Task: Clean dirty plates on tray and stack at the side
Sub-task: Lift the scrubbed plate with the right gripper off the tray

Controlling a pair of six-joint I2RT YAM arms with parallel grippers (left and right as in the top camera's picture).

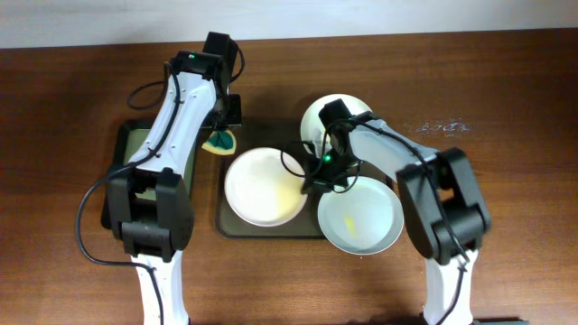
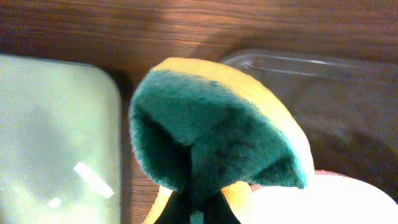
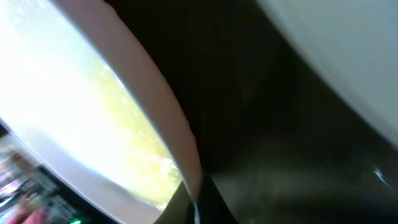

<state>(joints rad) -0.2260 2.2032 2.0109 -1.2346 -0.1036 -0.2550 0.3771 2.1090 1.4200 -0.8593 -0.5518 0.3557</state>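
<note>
Three white plates lie on the dark tray (image 1: 271,230): one at the left (image 1: 257,185) with a yellow smear near its right rim, one at the front right (image 1: 361,217) with a yellow smear in its middle, and one at the back (image 1: 318,116), partly hidden by my right arm. My left gripper (image 1: 222,132) is shut on a folded green-and-yellow sponge (image 1: 219,143), held just off the left plate's far left edge. The sponge is in the middle of the left wrist view (image 2: 217,137). My right gripper (image 1: 318,183) is shut on the left plate's right rim (image 3: 180,155).
A smaller black-rimmed tray with a greenish inside (image 1: 135,144) stands left of the dark tray, under my left arm; it also shows in the left wrist view (image 2: 56,124). The brown wooden table (image 1: 506,108) lies all around.
</note>
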